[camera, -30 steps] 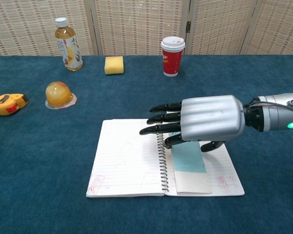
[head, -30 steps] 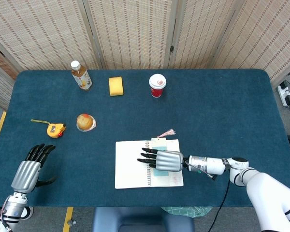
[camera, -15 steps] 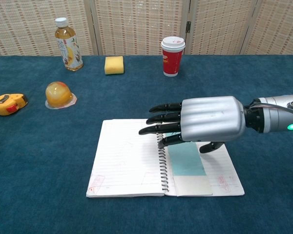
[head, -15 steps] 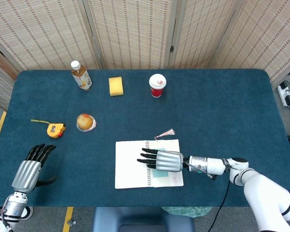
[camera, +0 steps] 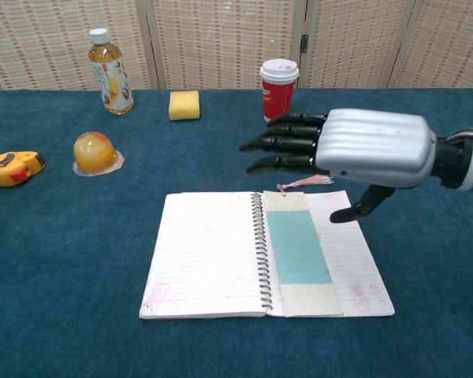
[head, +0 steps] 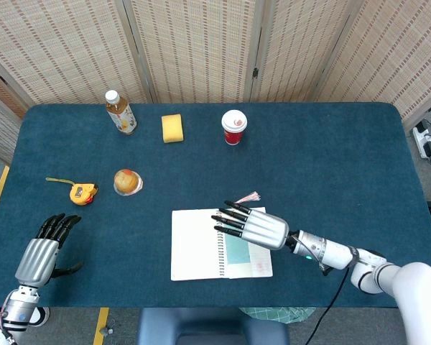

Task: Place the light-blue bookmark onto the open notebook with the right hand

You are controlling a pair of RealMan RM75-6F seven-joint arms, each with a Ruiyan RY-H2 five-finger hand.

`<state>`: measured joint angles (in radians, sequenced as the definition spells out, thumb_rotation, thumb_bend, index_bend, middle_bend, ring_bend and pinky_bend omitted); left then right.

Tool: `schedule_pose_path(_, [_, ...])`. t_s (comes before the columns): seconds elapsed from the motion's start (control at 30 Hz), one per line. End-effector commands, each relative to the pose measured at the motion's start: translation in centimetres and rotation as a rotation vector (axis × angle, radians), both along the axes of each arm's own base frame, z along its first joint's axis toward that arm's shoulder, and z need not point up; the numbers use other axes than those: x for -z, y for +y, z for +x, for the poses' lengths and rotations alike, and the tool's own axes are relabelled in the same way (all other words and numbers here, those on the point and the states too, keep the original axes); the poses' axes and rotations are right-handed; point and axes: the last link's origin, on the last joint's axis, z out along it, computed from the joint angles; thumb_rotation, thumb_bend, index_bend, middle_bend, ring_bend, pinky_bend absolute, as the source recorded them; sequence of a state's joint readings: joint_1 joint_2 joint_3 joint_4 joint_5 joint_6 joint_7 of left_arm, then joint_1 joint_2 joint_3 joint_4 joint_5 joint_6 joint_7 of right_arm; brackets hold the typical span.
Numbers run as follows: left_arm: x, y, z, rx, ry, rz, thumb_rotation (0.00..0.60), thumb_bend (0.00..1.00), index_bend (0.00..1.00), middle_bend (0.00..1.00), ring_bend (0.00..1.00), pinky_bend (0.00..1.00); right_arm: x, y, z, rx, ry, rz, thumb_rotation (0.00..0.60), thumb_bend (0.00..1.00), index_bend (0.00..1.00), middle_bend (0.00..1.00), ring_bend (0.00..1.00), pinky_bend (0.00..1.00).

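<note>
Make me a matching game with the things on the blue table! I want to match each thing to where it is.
Things:
1. light-blue bookmark
2. red paper cup
3. yellow tape measure
4. yellow sponge

Places:
A. near the table's left edge
B. between the bottle and the cup
C. on the open notebook's right page
D. far side, behind the right hand

Pairs: 1-C, 2-D, 3-A, 4-B

Head looks steeply down; chest looks low, nearer; both share table (head: 330,165).
</note>
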<state>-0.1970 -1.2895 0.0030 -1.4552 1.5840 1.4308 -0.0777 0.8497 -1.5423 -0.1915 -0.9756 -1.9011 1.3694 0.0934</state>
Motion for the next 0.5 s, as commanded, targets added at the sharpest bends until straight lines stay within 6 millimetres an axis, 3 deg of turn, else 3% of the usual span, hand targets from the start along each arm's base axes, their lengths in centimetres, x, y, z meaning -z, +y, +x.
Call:
schedule_pose_path(0.03, [-0.1, -0.1, 0.1, 0.004, -0.004, 0.001, 0.600, 0.15, 0.15, 0.17, 0.09, 0.11, -6.3, 2.3, -3.5, 0.466, -0.245, -0.100, 0.600, 0.18, 0.06, 0.00, 0.00, 0.00])
schedule_pose_path(0.13, [-0.2, -0.3, 0.2, 0.011, -0.009, 0.009, 0.600, 0.15, 0.15, 0.17, 0.09, 0.11, -9.7, 5.2, -7.2, 0.727, -0.247, -0.185, 0.600, 0.06, 0.00, 0.00, 0.00, 0.00])
schedule_pose_path(0.3, [-0.5, -0.6, 0.4, 0.016, -0.015, 0.025, 0.600, 0.15, 0.15, 0.16, 0.09, 0.11, -14.4, 11.9, -14.3, 1.029, -0.191, -0.487, 0.600, 0.04, 0.00, 0.00, 0.00, 0.00])
schedule_pose_path(0.43, [-0.7, -0.8, 0.8, 0.030, -0.029, 0.044, 0.600, 0.15, 0.15, 0.16, 0.09, 0.11, -16.6, 16.5, -17.3, 1.162, -0.307, -0.614, 0.600, 0.00, 0.00, 0.00, 0.00, 0.00])
schedule_pose_path(0.5, [-0.6, -1.0, 0.9, 0.039, -0.031, 0.040, 0.600, 0.15, 0.15, 0.15, 0.09, 0.11, -17.1, 17.6, -18.1, 1.177, -0.334, -0.631, 0.600, 0.00, 0.00, 0.00, 0.00, 0.00])
